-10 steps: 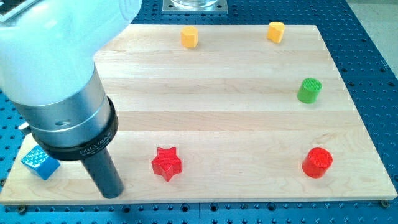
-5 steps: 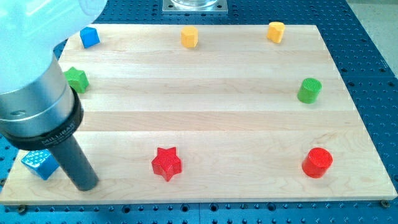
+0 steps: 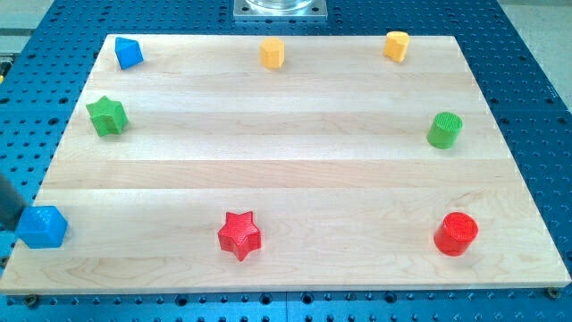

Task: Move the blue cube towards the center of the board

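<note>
In the camera view, you saw only a dark sliver of the rod (image 3: 9, 204) at the view's left edge; most of it was cut off by the frame, and my tip itself could not be made out. No gripper was fitted, so you could not tell any open or closed state.

The blue cube (image 3: 42, 226) lay at the bottom-left corner of the wooden board (image 3: 286, 161), immediately to the right of that dark sliver, apparently touching it.

A second blue block (image 3: 129, 53), its shape unclear, sat at the top-left corner. You also saw a green star (image 3: 107, 115) on the left, a red star (image 3: 239, 234) at bottom centre, a red cylinder (image 3: 456, 233) at bottom right, a ribbed green cylinder (image 3: 444, 130) on the right, and two yellow blocks (image 3: 273, 53) (image 3: 397, 45) along the top edge. The board showed pale wood-grain planks on a blue perforated table (image 3: 536, 89).
</note>
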`<action>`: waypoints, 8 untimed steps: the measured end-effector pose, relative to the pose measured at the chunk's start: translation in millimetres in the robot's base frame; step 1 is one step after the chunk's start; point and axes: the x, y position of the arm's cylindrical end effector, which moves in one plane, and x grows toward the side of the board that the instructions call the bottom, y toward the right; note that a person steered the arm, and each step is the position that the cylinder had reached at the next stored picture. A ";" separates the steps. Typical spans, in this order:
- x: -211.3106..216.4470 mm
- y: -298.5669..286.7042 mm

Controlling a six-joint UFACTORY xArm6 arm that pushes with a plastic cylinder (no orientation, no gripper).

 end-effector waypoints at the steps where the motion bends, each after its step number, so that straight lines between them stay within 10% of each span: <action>1: 30.8 27.3; 3: -64.4 63.4; 5: -1.9 52.1; 8: -164.3 153.1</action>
